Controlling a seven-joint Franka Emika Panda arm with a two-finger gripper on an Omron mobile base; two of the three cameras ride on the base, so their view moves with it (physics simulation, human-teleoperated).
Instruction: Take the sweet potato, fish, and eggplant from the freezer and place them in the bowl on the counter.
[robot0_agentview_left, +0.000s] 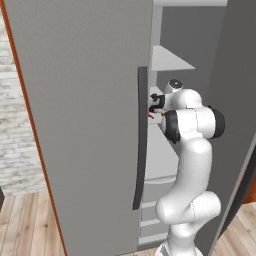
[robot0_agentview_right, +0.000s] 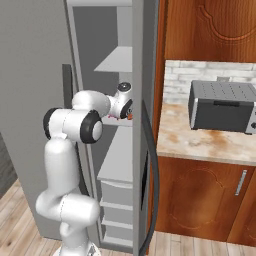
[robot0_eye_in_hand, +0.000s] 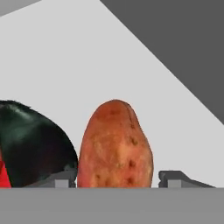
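In the hand view an orange-brown sweet potato stands on the white freezer shelf, between my two finger tips. My gripper is open around it: the left finger is at its side and the right finger is a small gap away. The dark, glossy eggplant lies just left of the potato. At the far left edge is a red sliver; I cannot tell whether it is the fish. The gripper reaches into the open freezer at mid height. The bowl is out of view.
The freezer door with its long black handle stands open right of the arm. White drawers sit below the shelf. To the right, a grey toaster oven stands on the beige counter over reddish-brown cabinets.
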